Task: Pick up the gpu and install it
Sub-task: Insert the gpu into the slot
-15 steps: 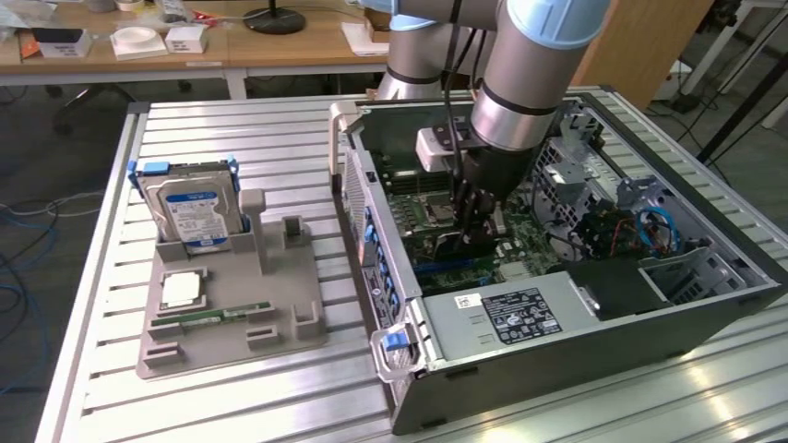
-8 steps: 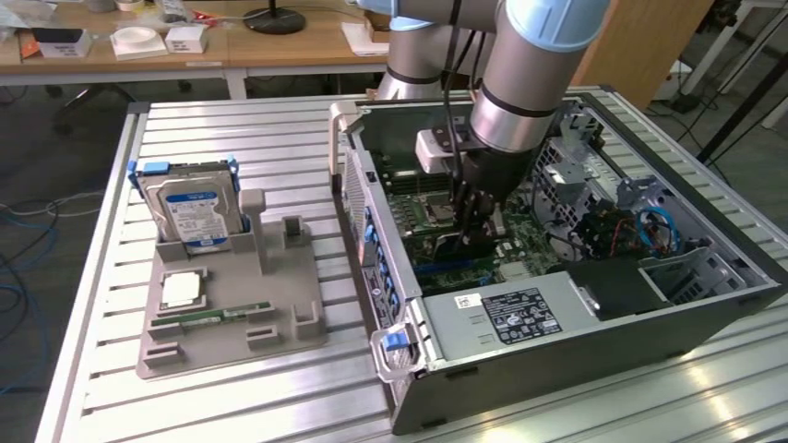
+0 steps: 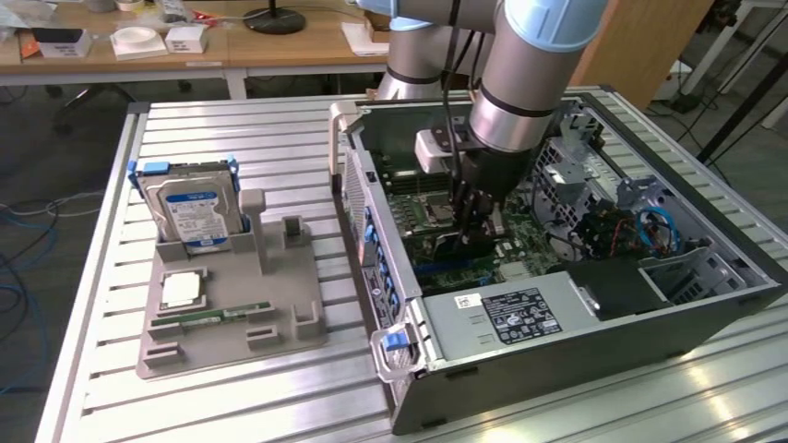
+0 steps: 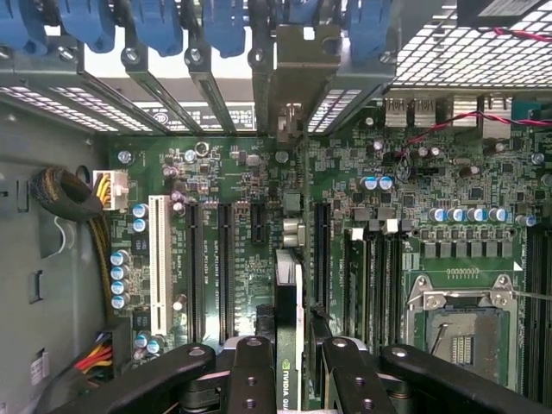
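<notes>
My gripper [image 4: 291, 381] is inside the open computer case [image 3: 689, 305], low over the motherboard [image 4: 233, 181]. It is shut on the gpu [image 4: 289, 293], a thin green card seen edge-on between the two black fingers [image 4: 250, 379]. The card runs in line with the long black expansion slots, and its silver bracket [image 4: 293, 82] reaches the rear slot openings. Whether the card's edge sits in a slot I cannot tell. In the exterior view the gripper [image 3: 474, 235] hangs straight down under the arm, with the dark gpu [image 3: 462, 249] at its tip over the board.
A grey holder [image 3: 234, 323] outside the case, on the exterior view's left, carries a blue-labelled hard drive [image 3: 191, 208], a chip [image 3: 183, 288] and a memory stick [image 3: 209, 317]. Inside the case are the power supply [image 3: 511, 314], the processor socket [image 4: 461, 323] and a cable bundle [image 4: 69, 194].
</notes>
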Motion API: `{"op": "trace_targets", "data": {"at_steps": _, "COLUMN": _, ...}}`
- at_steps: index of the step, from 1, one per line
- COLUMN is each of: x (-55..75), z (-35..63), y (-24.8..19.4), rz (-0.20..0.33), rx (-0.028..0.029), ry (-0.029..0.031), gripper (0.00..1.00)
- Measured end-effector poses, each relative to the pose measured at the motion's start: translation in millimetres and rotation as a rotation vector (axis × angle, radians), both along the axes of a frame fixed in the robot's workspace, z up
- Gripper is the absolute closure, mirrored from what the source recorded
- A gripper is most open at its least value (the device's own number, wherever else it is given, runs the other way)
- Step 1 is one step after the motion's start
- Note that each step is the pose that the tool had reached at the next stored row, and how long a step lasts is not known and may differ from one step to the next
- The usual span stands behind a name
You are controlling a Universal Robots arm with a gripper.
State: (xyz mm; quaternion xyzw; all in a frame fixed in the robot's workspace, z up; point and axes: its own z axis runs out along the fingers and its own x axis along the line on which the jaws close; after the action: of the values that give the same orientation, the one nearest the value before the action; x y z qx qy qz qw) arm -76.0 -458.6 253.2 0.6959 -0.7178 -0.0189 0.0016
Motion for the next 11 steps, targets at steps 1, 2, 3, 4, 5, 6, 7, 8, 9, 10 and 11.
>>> {"op": "trace_targets", "data": {"at_steps": 1, "x": 0.0, "z": -0.1, "y": 0.2, "rz": 0.0, "rx": 0.0001, "ry": -0.0001, "gripper": 0.74}}
{"op": "trace_targets", "data": {"at_steps": 2, "x": 0.0, "z": -0.1, "y": 0.2, "rz": 0.0, "rx": -0.0001, "ry": 0.0, "gripper": 0.74}}
{"op": "trace_targets", "data": {"at_steps": 3, "x": -0.1, "z": -0.3, "y": 0.2, "rz": 0.0, "rx": -0.0001, "ry": 0.0, "gripper": 0.74}}
{"op": "trace_targets", "data": {"at_steps": 4, "x": -0.1, "z": -0.4, "y": 0.2, "rz": 0.0, "rx": -0.0001, "ry": 0.0, "gripper": 0.74}}
{"op": "trace_targets", "data": {"at_steps": 5, "x": -0.1, "z": -0.5, "y": 0.1, "rz": 0.0, "rx": 0.0, "ry": -0.0002, "gripper": 0.74}}
{"op": "trace_targets", "data": {"at_steps": 6, "x": -0.2, "z": -0.6, "y": -0.2, "rz": 0.0, "rx": 0.0003, "ry": -0.0003, "gripper": 0.74}}
{"op": "trace_targets", "data": {"at_steps": 7, "x": -0.3, "z": -0.6, "y": -0.5, "rz": 0.0, "rx": 0.0004, "ry": -0.0003, "gripper": 0.74}}
{"op": "trace_targets", "data": {"at_steps": 8, "x": -0.4, "z": -0.7, "y": -0.5, "rz": 0.0, "rx": 0.0004, "ry": -0.0004, "gripper": 0.74}}
{"op": "trace_targets", "data": {"at_steps": 9, "x": -0.7, "z": -0.7, "y": -0.5, "rz": 0.0, "rx": 0.0004, "ry": -0.0004, "gripper": 0.74}}
{"op": "trace_targets", "data": {"at_steps": 10, "x": -1.2, "z": -0.7, "y": -0.5, "rz": 0.0, "rx": 0.0004, "ry": -0.0005, "gripper": 0.74}}
{"op": "trace_targets", "data": {"at_steps": 11, "x": -1.8, "z": -0.7, "y": -0.6, "rz": 0.0, "rx": 0.0003, "ry": -0.0004, "gripper": 0.74}}
